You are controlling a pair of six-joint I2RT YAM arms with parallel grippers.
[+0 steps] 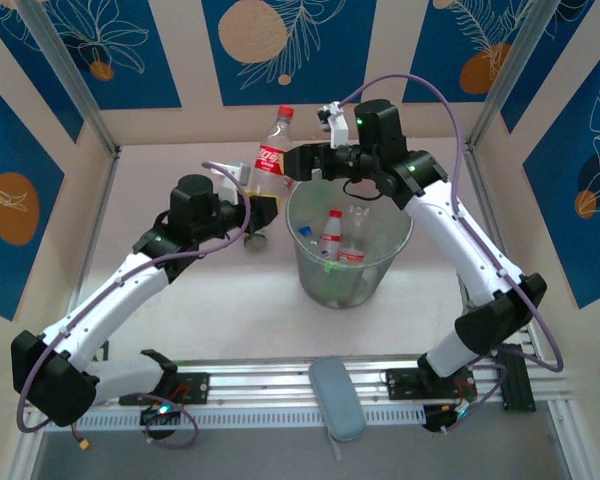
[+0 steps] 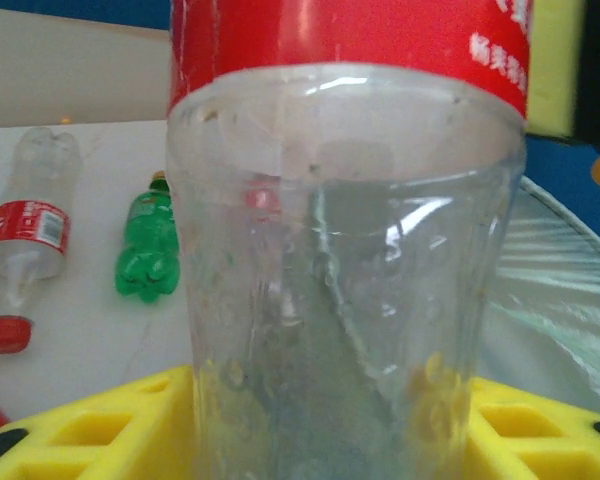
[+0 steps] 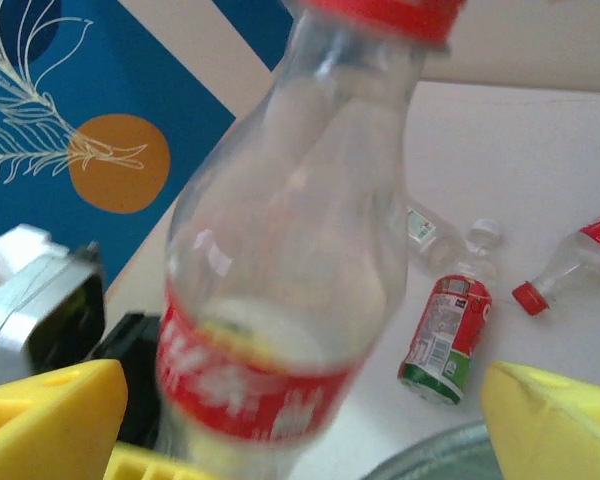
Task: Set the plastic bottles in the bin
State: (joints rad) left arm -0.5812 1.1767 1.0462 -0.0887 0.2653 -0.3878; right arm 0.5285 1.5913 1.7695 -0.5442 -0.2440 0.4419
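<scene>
A tall clear plastic bottle [image 1: 270, 160] with a red label and red cap stands upright just left of the bin [image 1: 325, 280]. My left gripper [image 1: 258, 210] is shut on its lower body; in the left wrist view the bottle [image 2: 345, 250] rises between the yellow fingers [image 2: 90, 430]. My right gripper [image 1: 298, 160] is at the bottle's upper part, open. In the right wrist view its yellow fingers [image 3: 50, 420] stand clear of the bottle [image 3: 280, 300] on both sides. Several bottles [image 1: 332, 235] lie inside the bin.
Loose bottles lie on the table: a red-labelled one [image 2: 25, 235], a green one [image 2: 150, 250], a red-and-green one [image 3: 445, 340], a clear one [image 3: 430, 235] and a red-capped one [image 3: 580, 265]. The bin's rim [image 3: 440, 455] is just below my right gripper. Patterned walls enclose the table.
</scene>
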